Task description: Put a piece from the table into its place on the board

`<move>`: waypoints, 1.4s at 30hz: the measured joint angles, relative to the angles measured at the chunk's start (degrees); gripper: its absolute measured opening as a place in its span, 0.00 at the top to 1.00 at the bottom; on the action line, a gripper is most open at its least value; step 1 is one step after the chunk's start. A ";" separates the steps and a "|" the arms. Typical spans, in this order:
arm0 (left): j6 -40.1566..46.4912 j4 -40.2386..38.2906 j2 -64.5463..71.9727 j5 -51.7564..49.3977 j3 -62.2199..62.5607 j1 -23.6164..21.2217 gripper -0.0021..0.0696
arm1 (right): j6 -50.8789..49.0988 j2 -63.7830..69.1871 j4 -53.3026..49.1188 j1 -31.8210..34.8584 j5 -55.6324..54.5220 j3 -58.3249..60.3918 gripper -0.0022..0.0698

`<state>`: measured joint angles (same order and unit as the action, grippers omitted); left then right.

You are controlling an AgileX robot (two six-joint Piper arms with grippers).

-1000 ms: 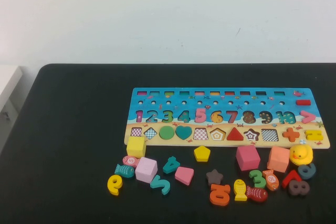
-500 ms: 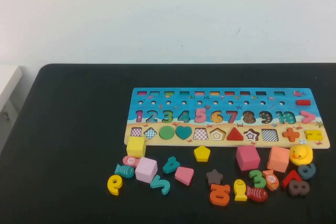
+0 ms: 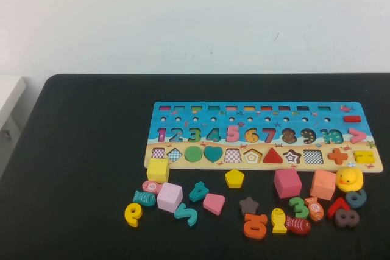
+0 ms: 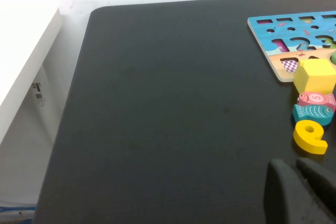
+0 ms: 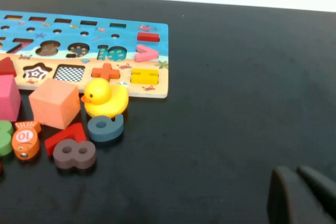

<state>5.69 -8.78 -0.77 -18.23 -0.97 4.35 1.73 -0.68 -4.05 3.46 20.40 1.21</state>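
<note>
The yellow pentagon piece (image 3: 234,178) lies flat on the black table (image 3: 85,150), just in front of the board (image 3: 262,111). The board's empty pentagon slot (image 3: 252,156) is a little right of it and farther back. Neither arm shows in the high view. My left gripper (image 4: 294,165) is shut and empty, well above the table, well in front of the board and a yellow numeral (image 4: 310,136). My right gripper (image 5: 295,171) is shut and empty over bare table to the right of the board (image 5: 157,61). The pentagon shows in neither wrist view.
Loose pieces lie along the board's front: a yellow cube (image 3: 158,169), lilac cube (image 3: 169,196), pink cube (image 3: 287,182), orange cube (image 3: 323,184), yellow duck (image 3: 349,179), brown star (image 3: 248,204), several numerals and fish. The white wall stands behind the table.
</note>
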 joint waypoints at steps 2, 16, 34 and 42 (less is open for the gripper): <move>0.00 0.00 0.00 0.00 0.00 0.00 0.97 | 0.00 0.00 0.00 0.00 0.00 0.00 0.94; 1.36 2.67 0.00 21.54 -0.12 0.00 0.97 | 0.00 0.00 0.00 0.00 0.00 0.00 0.94; 2.13 -1.11 -0.09 47.87 0.21 0.00 0.97 | 0.00 0.00 0.00 0.00 0.00 0.00 0.94; 2.13 -2.01 7.66 10.52 20.20 0.00 0.97 | 0.00 0.00 0.03 0.00 0.00 0.00 0.94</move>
<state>7.82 -10.79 6.89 -7.71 19.23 4.35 1.73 -0.68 -4.01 3.46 20.40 1.21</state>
